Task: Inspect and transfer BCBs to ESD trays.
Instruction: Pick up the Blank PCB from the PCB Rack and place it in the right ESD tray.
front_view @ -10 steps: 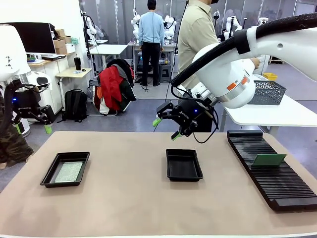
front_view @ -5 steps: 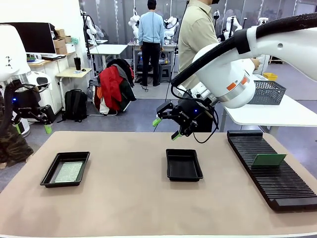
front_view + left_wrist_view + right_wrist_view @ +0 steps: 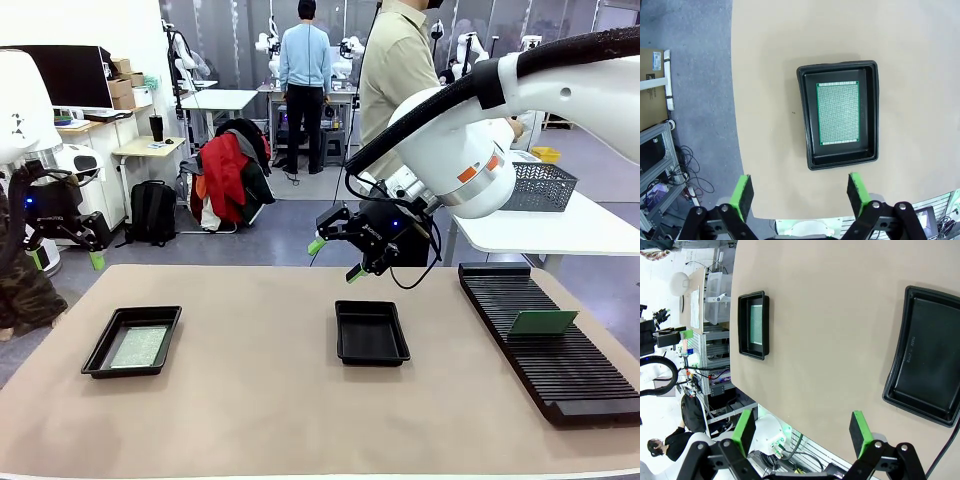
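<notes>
Right claw (image 3: pixel 335 260): jaws spread wide, nothing between the green pads. Hangs in the air over the far part of the table (image 3: pixel 260 410), just behind the middle tray (image 3: pixel 372 338). On its own camera (image 3: pixel 802 429) that tray (image 3: pixel 927 365) sits up and to the right of the fingers.
Left claw (image 3: pixel 67 259): jaws spread wide as well, holding nothing. Parked high at the table's left side, well apart from everything on it. Its own camera (image 3: pixel 800 195) looks straight down on the left tray (image 3: pixel 804 120).
Left tray (image 3: pixel 98 348): shallow, black, raised sloping rim, flat on the table's left part near the left edge. Also seen far off from the right wrist (image 3: pixel 742 325).
First board (image 3: pixel 140 347): green edge, pale speckled face, lying flat on the left tray's floor. Left wrist view (image 3: pixel 838 113) shows bare black floor all round it, widest at one short end.
Middle tray: same kind of tray, about centre of the table, bare black floor showing.
Second board (image 3: pixel 543 322): green, standing on its long edge in a slot of the rack (image 3: pixel 570 375), about halfway along it.
Rack: long, black, ribbed, on the table's right part, running far to near.
Person (image 3: pixel 395 70): tan shirt, standing at the far side behind the right arm; hands mostly hidden by the arm.
</notes>
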Controlling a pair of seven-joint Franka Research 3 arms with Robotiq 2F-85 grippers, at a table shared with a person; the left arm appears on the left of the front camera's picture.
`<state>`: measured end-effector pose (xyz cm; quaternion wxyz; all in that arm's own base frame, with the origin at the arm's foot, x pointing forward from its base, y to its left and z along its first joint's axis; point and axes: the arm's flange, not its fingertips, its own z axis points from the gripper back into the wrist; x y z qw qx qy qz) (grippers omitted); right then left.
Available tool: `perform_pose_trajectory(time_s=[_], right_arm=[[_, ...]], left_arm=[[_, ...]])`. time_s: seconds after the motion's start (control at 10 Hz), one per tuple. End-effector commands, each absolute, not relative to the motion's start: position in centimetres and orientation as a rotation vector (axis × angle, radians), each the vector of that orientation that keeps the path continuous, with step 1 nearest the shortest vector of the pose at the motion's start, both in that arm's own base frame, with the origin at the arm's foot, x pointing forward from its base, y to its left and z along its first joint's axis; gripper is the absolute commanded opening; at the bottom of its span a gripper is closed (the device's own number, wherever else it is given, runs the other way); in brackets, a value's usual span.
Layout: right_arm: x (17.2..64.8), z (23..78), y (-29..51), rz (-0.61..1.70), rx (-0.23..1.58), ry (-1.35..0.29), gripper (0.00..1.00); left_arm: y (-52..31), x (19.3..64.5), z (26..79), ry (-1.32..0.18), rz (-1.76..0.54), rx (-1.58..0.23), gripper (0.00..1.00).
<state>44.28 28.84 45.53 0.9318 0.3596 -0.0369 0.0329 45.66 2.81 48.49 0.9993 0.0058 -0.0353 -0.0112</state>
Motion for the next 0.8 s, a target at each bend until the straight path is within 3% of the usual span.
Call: perform_pose_trajectory(time_s=[0.0, 0.7], right_arm=[[44.3, 45.7, 29.0, 0.057, 0.719, -0.064, 1.00], [39.0, 53.8, 17.5, 0.454, 0.490, -0.182, 1.00]], left_arm=[[2.9, 45.7, 48.2, -0.075, -0.020, 0.012, 1.00], [2.9, 45.7, 48.2, -0.075, -0.020, 0.012, 1.00]])
